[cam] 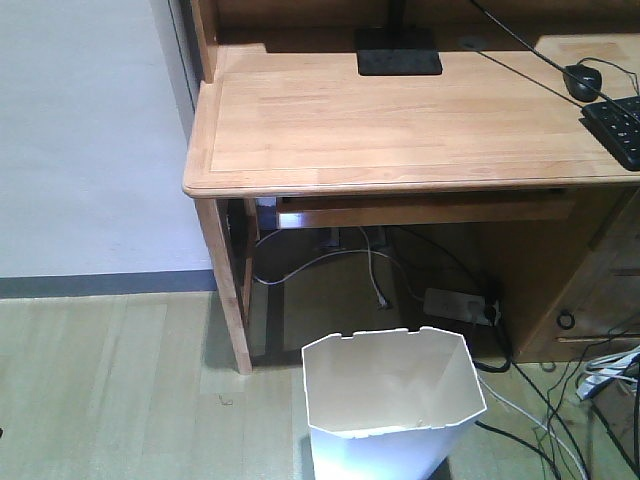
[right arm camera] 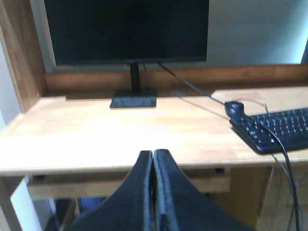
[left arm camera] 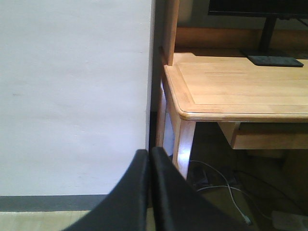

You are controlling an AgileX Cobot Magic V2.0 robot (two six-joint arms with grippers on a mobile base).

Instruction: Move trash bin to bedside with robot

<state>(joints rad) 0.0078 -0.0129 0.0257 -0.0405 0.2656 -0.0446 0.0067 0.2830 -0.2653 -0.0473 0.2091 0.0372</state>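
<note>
The trash bin (cam: 392,400) is white with faceted walls and a notched rim. It stands on the floor at the bottom of the front view, just in front of the open space under the desk, and looks empty inside. Neither wrist view shows it. My left gripper (left arm camera: 149,153) is shut with nothing in it, facing the white wall and the desk corner. My right gripper (right arm camera: 153,154) is shut and empty too, held level with the desk top. The bedside is out of view. Neither arm shows in the front view.
A light wooden desk (cam: 400,130) fills the upper part of the front view, with a monitor stand (cam: 397,50), mouse (cam: 583,80) and keyboard (cam: 622,125) on it. Cables and a power strip (cam: 458,303) lie under the desk. A white wall (cam: 90,130) stands to the left.
</note>
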